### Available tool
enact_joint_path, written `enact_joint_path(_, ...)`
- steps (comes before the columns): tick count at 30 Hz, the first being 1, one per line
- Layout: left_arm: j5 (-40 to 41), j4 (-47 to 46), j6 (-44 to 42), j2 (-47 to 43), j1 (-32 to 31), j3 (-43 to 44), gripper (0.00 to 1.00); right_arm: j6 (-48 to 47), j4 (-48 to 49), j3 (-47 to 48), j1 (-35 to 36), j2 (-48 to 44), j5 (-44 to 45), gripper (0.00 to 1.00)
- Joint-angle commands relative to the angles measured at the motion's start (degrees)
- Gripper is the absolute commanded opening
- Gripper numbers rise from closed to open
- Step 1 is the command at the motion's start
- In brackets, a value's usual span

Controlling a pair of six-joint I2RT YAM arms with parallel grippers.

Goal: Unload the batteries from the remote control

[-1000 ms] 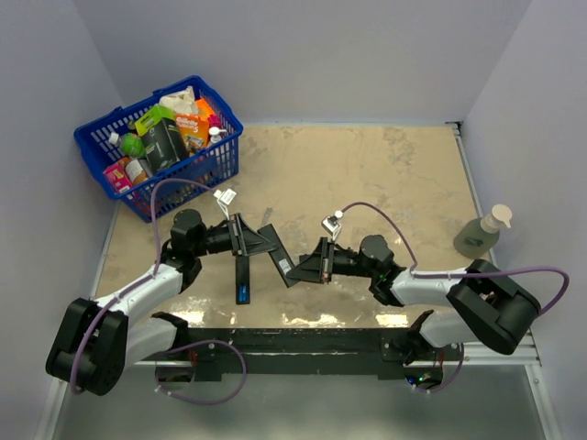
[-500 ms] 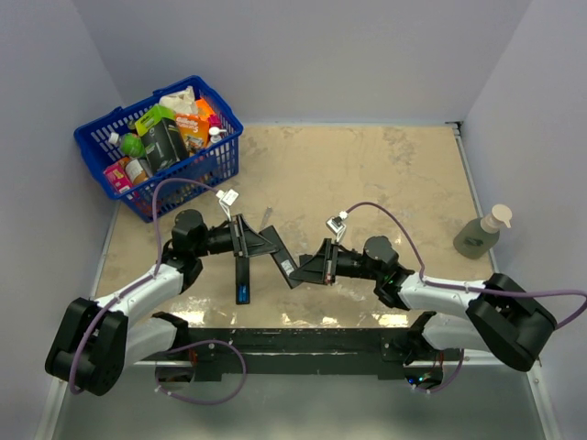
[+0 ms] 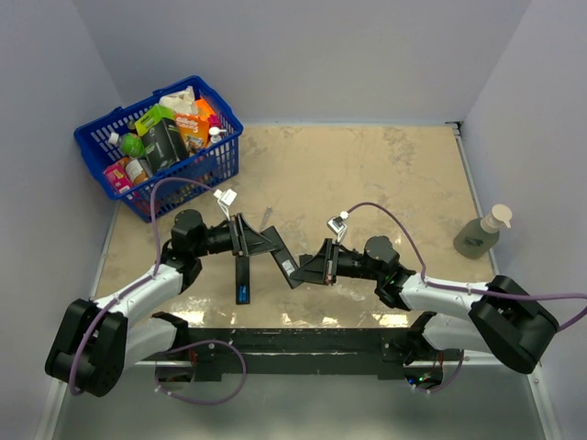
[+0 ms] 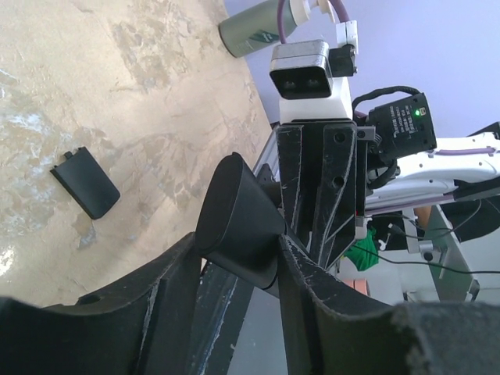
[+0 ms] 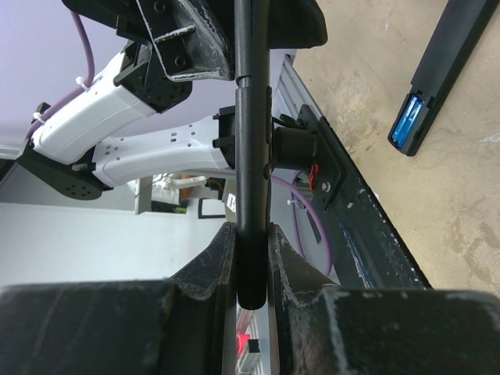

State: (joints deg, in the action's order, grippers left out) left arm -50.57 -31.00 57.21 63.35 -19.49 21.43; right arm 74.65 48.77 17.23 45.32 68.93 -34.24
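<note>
Since a second ago the right arm (image 3: 440,289) has swung its elbow out and lower, while one remote (image 3: 280,257) stays bridged between both grippers. Now the right gripper (image 5: 251,234) is pinched narrow on that remote's edge; the left gripper (image 4: 238,250) flanks its other end — gripping or loose, cannot tell. Two blue batteries (image 5: 406,125) sit in a second remote (image 3: 243,270) lying on the table (image 3: 367,174), a black cover (image 4: 84,183) also on it

At the far left of my marbled table (image 3: 367,174) sits a blue basket (image 3: 197,170) crammed with grocery packets. A green soap bottle (image 3: 477,238) stands at the right edge.
</note>
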Motion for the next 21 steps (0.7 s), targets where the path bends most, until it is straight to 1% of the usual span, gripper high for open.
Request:
enact_joint_path(1, 2.6, 0.2, -2.7, -0.8, 1.0, 1.0, 0.49, 0.1, 3.7, 0.3, 0.2, -2.0, -2.1, 0.00)
enact_joint_path(11, 1.9, -0.9, -1.6, -1.1, 3.0, 0.6, 0.50, -0.1, 3.4, 0.0, 0.2, -2.3, -2.3, 0.00)
enact_joint_path(21, 3.1, 1.8, -3.0, -2.0, 4.9, 0.6, 0.51, -0.7, 2.4, -0.6, 0.2, -2.6, -2.3, 0.00)
